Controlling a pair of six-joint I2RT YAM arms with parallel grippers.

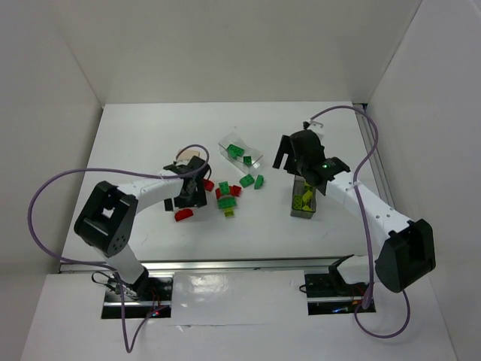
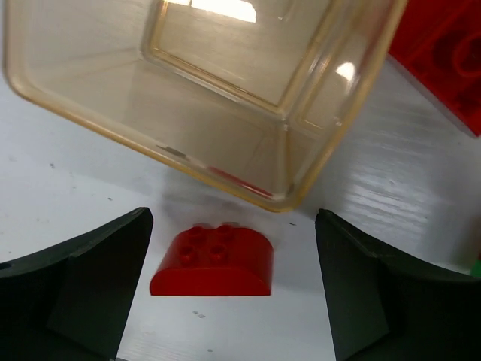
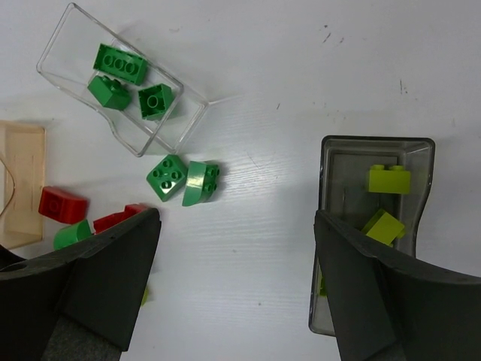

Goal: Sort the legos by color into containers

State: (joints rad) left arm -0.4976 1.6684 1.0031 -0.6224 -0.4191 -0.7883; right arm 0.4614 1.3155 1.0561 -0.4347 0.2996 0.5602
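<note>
left hand [image 2: 231, 226] released, fingers either side of red brick [image 2: 212, 263], lower centre, just below tan tub [image 2: 113, 90]. right hand [image 3: 237, 226] released; yellow-green bricks [image 3: 389, 179] in grey tub [image 3: 376, 143] at right, green bricks [image 3: 120, 64] in clear tub [image 3: 68, 53] upper left.

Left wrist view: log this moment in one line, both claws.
left claw open, straddling red lego beside tan tub | right claw open, empty, hovering near grey tub

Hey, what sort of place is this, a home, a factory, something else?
Probably a robotics lab test cell: two robot arms bolted to a white table, plain white walls closing it in, and legos laid out beside small containers for sorting.
</note>
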